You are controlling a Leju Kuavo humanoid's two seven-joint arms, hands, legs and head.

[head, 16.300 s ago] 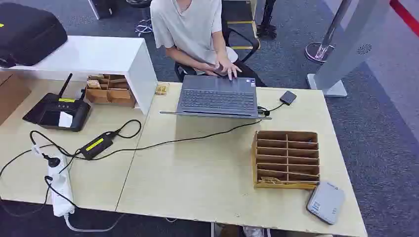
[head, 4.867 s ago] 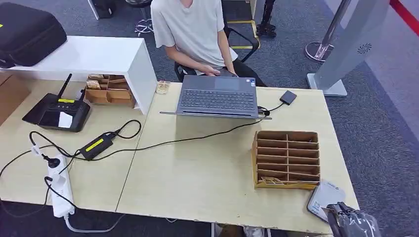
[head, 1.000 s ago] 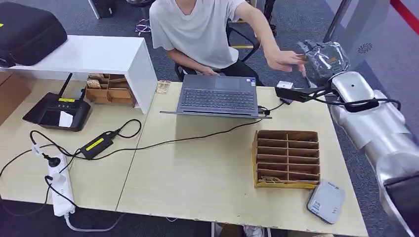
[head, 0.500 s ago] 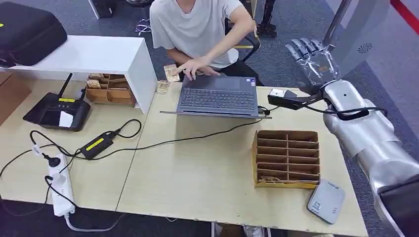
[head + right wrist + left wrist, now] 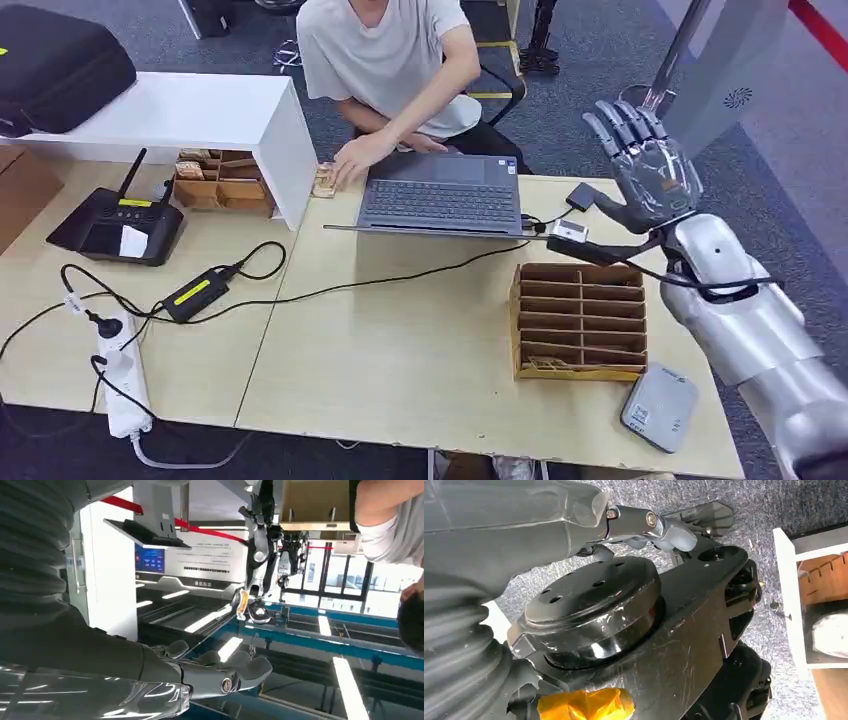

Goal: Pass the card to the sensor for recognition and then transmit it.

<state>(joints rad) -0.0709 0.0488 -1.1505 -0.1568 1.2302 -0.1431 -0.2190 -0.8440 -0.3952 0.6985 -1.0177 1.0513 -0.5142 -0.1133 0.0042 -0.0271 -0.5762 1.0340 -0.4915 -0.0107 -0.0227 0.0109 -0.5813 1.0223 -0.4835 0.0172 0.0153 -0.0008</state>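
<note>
Head view, right hand raised at upper right, fingers spread wide, holding nothing, person's hand at top middle resting by the cards on the table, right wrist view, fingers apart and empty, left wrist view, left hand with fingers extended, grip unclear.

Grey sensor flat at table corner

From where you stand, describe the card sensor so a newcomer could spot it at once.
Start at the pale wooden table and go to its near right corner, just in front of the brown slotted organizer. The sensor is the flat, light grey, rounded box lying there at an angle. It is the sole grey device at that corner; the black router sits far across the table.
</note>
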